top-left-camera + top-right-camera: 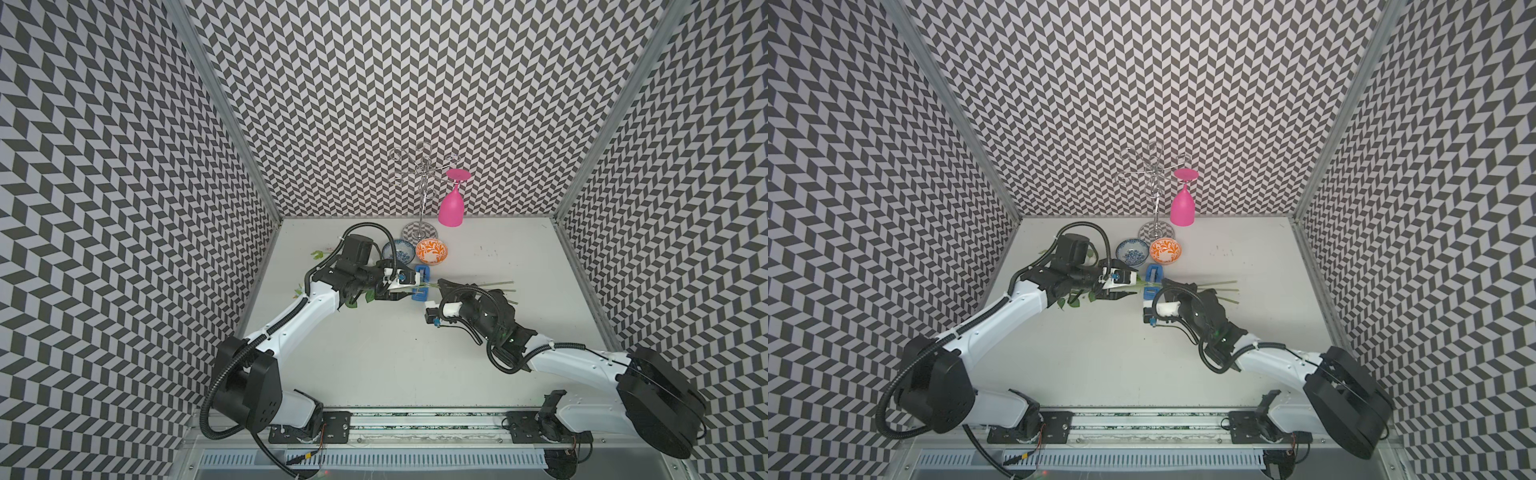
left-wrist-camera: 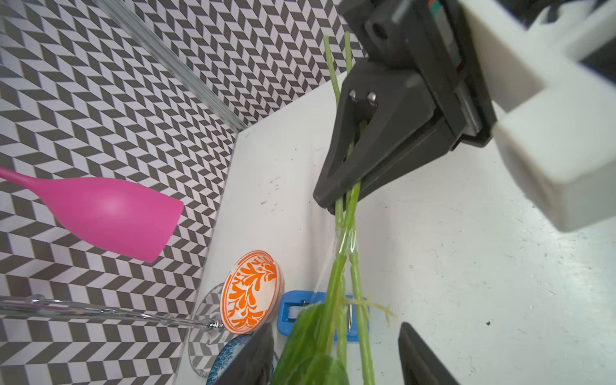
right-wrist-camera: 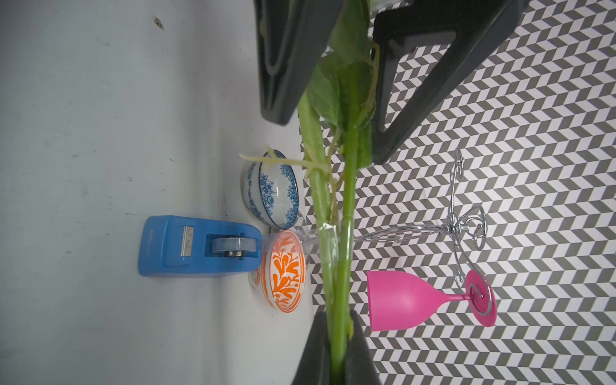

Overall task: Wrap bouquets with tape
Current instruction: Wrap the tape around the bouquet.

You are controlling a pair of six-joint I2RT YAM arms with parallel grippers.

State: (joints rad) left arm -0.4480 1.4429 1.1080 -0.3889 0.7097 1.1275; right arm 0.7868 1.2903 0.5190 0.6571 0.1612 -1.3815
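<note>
The bouquet's green stems (image 1: 494,286) (image 1: 1221,286) lie level above the table, with leaves (image 1: 351,301) under my left wrist; the blooms are hidden by the left arm. My right gripper (image 1: 440,286) (image 3: 338,316) is shut on the stems (image 3: 343,200). My left gripper (image 1: 411,287) (image 2: 333,333) is open, its fingers standing apart on either side of the stems (image 2: 346,233) without touching them. A band of clear tape (image 2: 345,240) (image 3: 330,233) sits around the stems between the two grippers. The blue tape dispenser (image 1: 423,272) (image 3: 186,246) rests on the table just below.
A blue-patterned bowl (image 1: 399,250) and an orange-patterned bowl (image 1: 431,251) stand right behind the dispenser. Farther back is a chrome rack (image 1: 422,187) with a pink goblet (image 1: 451,208) hanging upside down. A leaf (image 1: 320,253) of the bouquet sticks out from behind the left arm.
</note>
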